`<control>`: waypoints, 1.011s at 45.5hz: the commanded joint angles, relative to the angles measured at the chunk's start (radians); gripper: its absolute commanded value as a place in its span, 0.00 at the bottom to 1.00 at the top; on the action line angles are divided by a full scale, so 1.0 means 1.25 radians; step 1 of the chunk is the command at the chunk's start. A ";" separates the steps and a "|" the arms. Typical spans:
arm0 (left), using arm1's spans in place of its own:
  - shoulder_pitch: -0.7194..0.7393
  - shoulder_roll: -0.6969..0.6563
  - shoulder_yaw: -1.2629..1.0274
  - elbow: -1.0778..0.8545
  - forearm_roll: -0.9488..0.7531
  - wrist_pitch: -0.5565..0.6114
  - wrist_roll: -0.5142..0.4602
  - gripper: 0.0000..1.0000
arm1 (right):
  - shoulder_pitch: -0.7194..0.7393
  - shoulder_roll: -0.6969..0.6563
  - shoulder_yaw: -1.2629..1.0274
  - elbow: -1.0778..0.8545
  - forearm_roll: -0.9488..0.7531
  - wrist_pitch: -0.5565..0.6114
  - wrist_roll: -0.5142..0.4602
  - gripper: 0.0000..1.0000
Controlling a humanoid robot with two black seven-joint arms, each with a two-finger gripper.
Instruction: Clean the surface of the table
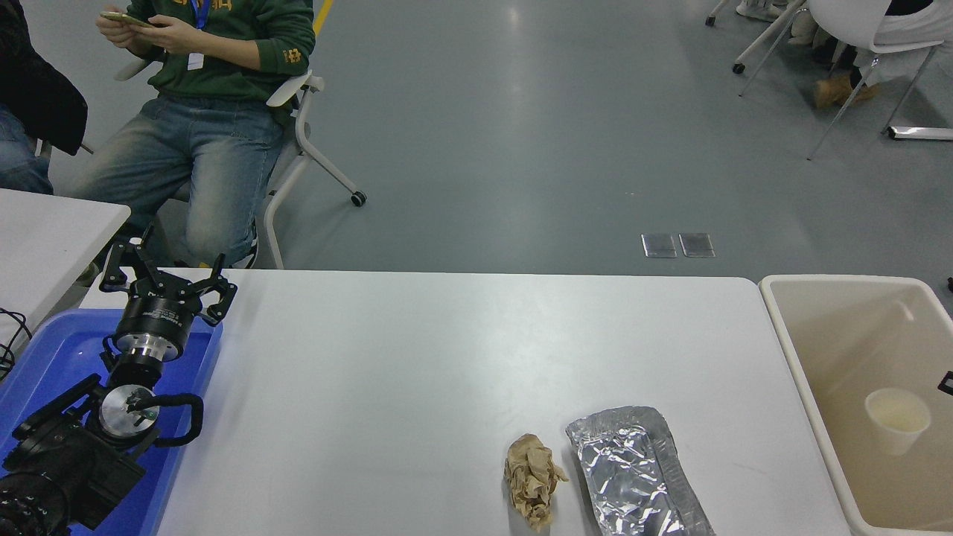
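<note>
Left arm parked low over blue tray [45, 357], gripper [165, 275] pointing away, fingers spread open, holding nothing. Right gripper [947, 383] barely a dark sliver at frame edge, state impossible to tell. Desk [417, 357] stretching right of left gripper, carrying crumpled paper [531, 478] beside foil [633, 470], foil cut off below. Cup [897, 420] inside beige bin [789, 327], just left of right gripper.

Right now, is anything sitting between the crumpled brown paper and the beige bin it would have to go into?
Yes. The foil bag lies on the table surface directly right of the crumpled brown paper, between it and the beige bin. A straight slide would hit it; lifting over looks clear. The left gripper is parked over the blue tray.
</note>
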 commanded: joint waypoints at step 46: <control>-0.001 0.000 0.000 0.000 0.000 0.000 0.000 1.00 | 0.054 -0.091 0.211 0.025 0.158 0.010 0.006 1.00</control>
